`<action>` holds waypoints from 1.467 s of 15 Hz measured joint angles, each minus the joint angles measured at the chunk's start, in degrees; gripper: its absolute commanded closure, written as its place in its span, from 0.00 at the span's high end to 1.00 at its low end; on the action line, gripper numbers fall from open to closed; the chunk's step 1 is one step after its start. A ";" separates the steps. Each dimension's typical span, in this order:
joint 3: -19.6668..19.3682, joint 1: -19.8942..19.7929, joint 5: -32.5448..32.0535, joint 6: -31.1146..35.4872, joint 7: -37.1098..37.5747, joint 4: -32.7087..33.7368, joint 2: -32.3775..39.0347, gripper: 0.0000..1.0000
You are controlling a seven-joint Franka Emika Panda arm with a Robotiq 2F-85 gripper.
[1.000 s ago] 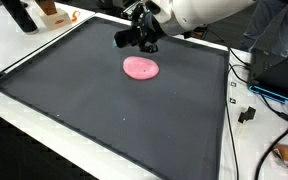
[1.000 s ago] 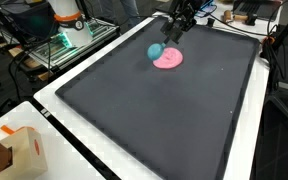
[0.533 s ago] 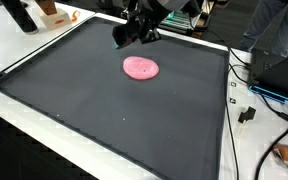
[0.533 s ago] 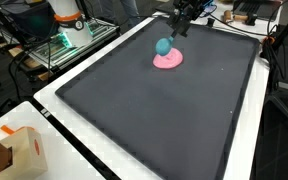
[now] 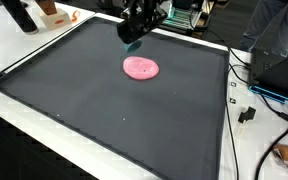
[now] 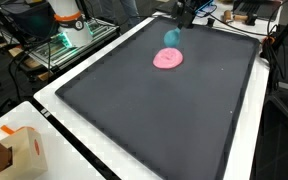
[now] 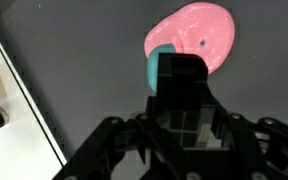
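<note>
A flat pink blob (image 5: 140, 68) lies on the dark grey mat (image 5: 84, 110), towards its far side; it also shows in the other exterior view as the pink blob (image 6: 168, 59) on the mat (image 6: 164, 120). My gripper (image 6: 176, 24) hangs above the blob, shut on a small teal object (image 6: 171, 36) held clear of it. In the wrist view the teal object (image 7: 161, 68) peeks out beside my dark fingers (image 7: 184, 80), with the pink blob (image 7: 199, 35) below and beyond it. A sliver of the teal object (image 5: 134, 44) shows under the gripper (image 5: 136, 30).
The mat lies on a white table (image 5: 24, 45). A cardboard box (image 6: 14, 150) stands at a near corner. Cables and a plug (image 5: 248, 112) lie beside the mat's edge. An orange-and-white device (image 6: 67, 14) and cluttered shelving stand beyond the table.
The gripper has risen and drawn back from the pink blob, carrying the teal object up off it. The blob has stayed put.
</note>
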 measured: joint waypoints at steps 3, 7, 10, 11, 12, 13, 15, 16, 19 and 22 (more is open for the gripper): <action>-0.17 -2.12 6.41 5.62 -6.08 -3.32 -2.75 0.26; -0.60 -4.92 15.99 14.56 -16.13 -8.76 -5.89 0.26; -0.90 -6.72 24.24 20.22 -24.98 -12.95 -7.60 0.26; -0.96 -7.27 27.11 21.45 -28.04 -14.19 -8.01 0.26; -0.98 -7.79 29.94 22.23 -30.99 -15.27 -8.31 0.26; -0.99 -8.28 32.74 22.84 -33.92 -16.23 -8.54 0.26; -1.03 -9.22 37.98 23.58 -39.44 -17.96 -8.87 0.26; -1.05 -9.66 40.50 23.72 -42.05 -18.72 -8.99 0.26; -1.12 -10.91 47.40 24.17 -49.27 -20.87 -9.13 0.26; -1.20 -12.04 53.79 25.48 -55.62 -23.06 -9.13 0.26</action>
